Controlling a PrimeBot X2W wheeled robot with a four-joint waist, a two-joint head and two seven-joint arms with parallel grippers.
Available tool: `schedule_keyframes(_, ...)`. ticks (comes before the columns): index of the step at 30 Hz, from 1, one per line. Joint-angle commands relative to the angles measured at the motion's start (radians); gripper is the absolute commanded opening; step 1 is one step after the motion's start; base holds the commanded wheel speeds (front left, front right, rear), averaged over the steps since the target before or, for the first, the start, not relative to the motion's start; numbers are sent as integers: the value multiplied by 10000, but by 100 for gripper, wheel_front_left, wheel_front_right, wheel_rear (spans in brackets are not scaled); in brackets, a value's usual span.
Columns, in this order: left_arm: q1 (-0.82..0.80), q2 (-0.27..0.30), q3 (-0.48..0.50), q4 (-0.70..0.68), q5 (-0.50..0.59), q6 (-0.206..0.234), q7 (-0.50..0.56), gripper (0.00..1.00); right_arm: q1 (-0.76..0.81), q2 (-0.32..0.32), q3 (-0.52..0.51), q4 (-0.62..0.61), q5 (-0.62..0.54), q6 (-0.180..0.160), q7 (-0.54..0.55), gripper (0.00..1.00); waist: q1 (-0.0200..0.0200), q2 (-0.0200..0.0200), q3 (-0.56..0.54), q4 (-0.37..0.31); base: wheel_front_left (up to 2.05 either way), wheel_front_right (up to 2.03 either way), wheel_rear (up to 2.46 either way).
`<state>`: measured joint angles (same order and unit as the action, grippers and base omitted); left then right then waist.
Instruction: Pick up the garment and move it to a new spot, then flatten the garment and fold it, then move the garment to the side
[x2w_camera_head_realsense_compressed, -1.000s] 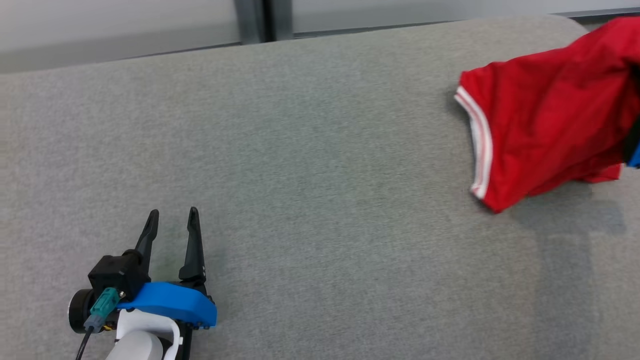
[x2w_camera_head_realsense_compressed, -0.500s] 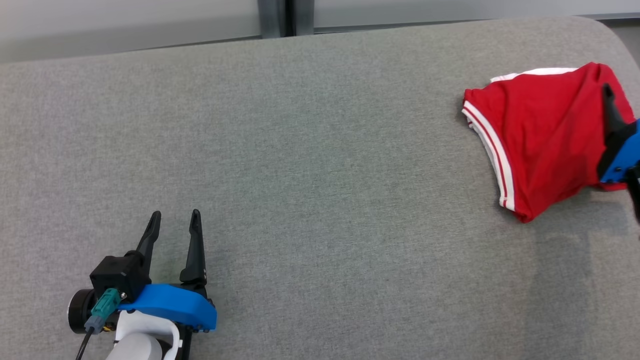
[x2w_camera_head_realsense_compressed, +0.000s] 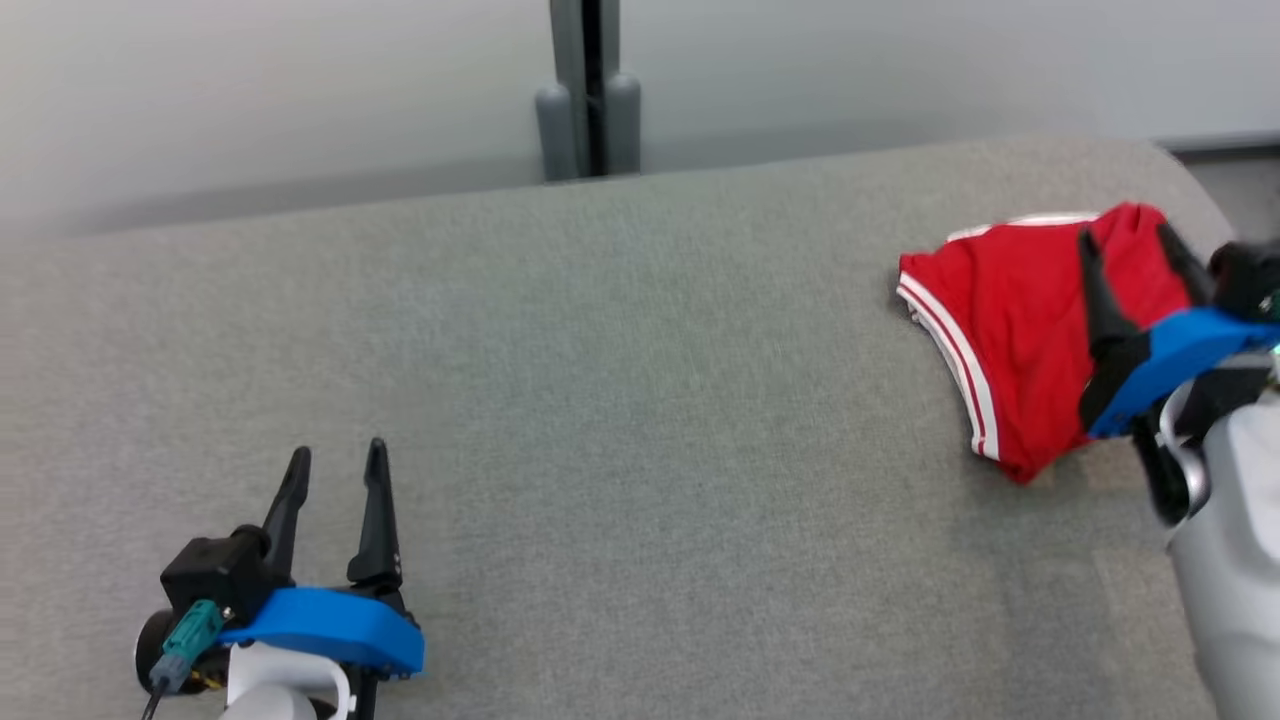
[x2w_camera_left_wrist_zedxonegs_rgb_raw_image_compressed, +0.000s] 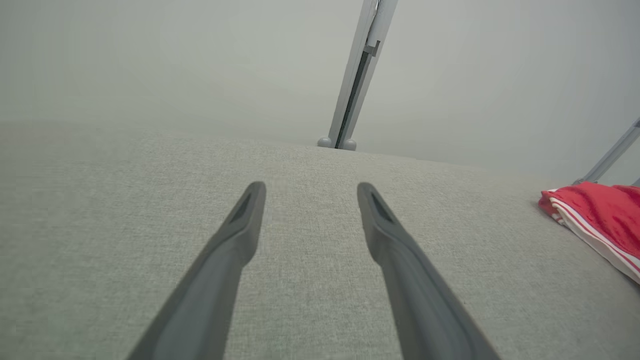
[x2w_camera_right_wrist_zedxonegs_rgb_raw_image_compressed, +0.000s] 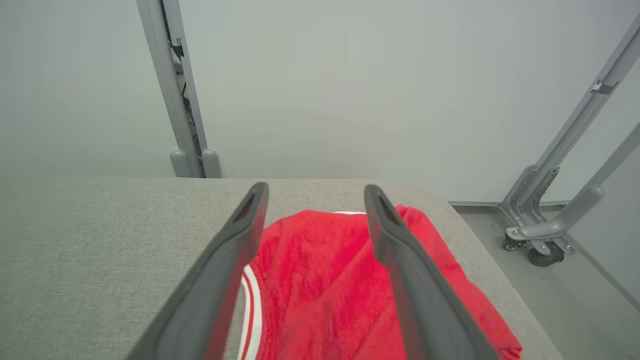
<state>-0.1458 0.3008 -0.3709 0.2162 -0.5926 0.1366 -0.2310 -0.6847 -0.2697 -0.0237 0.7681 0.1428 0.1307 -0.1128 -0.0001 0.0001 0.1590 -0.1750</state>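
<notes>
Red garment of soft cloth with white striped trim (x2w_camera_head_realsense_compressed: 1010, 320) is not held. The right gripper (x2w_camera_head_realsense_compressed: 1125, 240) stands over it with its two long dark fingers set wide apart and nothing clamped between them, pointing toward 12 o'clock in the head view. Judgement: this posture suits the final set-down at the side, with the jaws parted so the folded cloth lies free.

The garment lies folded, not spread, at about 2 o'clock on the grey woven padded surface (x2w_camera_head_realsense_compressed: 640, 400), close to its rounded right corner. A striped hem faces 9 o'clock.

The left gripper (x2w_camera_head_realsense_compressed: 337, 452) sits low at 7 o'clock, well apart from the garment, its fingers parted and empty. Judgement: it is out of the way now that its work is done.

A grey upright post (x2w_camera_head_realsense_compressed: 590, 100) stands against the wall at 12 o'clock.

The right wrist view adds detail the head view leaves unclear. Here the garment (x2w_camera_right_wrist_zedxonegs_rgb_raw_image_compressed: 320, 280) is creased and folded between and beyond the open fingers. Its far side lies near the surface edge, toward 3 o'clock. Past that edge are the floor and a grey metal frame on a castor wheel (x2w_camera_right_wrist_zedxonegs_rgb_raw_image_compressed: 540, 245). Judgement: a push toward that side risks cloth slipping over the edge.

The left wrist view shows the garment (x2w_camera_left_wrist_zedxonegs_rgb_raw_image_compressed: 600, 210) from the side at 3 o'clock, hem layers stacked, with only bare surface between that gripper's fingers (x2w_camera_left_wrist_zedxonegs_rgb_raw_image_compressed: 240, 225)
</notes>
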Motion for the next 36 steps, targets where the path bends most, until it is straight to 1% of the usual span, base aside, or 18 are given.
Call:
schedule_keyframes(1,123,-21,87,108,-40,-45,-102,100,360,151,-21,-113,109,1,-174,100,1,-1,-262,7,0,0,0)
schedule_keyframes(3,367,-37,191,345,-30,-131,-206,100,1071,301,-151,-376,18,-1,-542,100,1,-1,-692,248,0,0,0)
schedule_keyframes(8,808,-75,280,610,112,-146,-299,100,2452,915,-445,-1131,-282,1,-903,100,1,-1,-1170,679,0,0,0)
schedule_keyframes(12,1175,-117,273,713,137,-221,-330,100,3622,1587,-383,-2045,-465,-1,-1033,100,1,-1,-1384,972,0,0,0)
schedule_keyframes(17,1563,-260,228,787,32,-277,-341,100,4878,2081,-216,-3129,-830,1,-1123,100,1,-1,-1534,1196,0,0,0)
schedule_keyframes(20,1716,-337,220,801,-7,-259,-339,100,5536,2185,-29,-3687,-907,1,-1136,100,1,-1,-1615,1309,0,0,0)
schedule_keyframes(24,1843,-423,225,814,-55,-296,-346,100,6264,2186,206,-4242,-369,1,-1205,100,1,-1,-1689,1442,0,0,0)
schedule_keyframes(30,1833,-530,382,740,-7,-333,-354,100,6766,2190,333,-4584,-54,1,-1265,100,1,-1,-1732,1453,0,0,0)
schedule_keyframes(36,1715,-632,461,779,111,-455,-357,100,6972,2191,399,-4639,147,1,-1281,100,1,-1,-1793,1420,0,0,0)
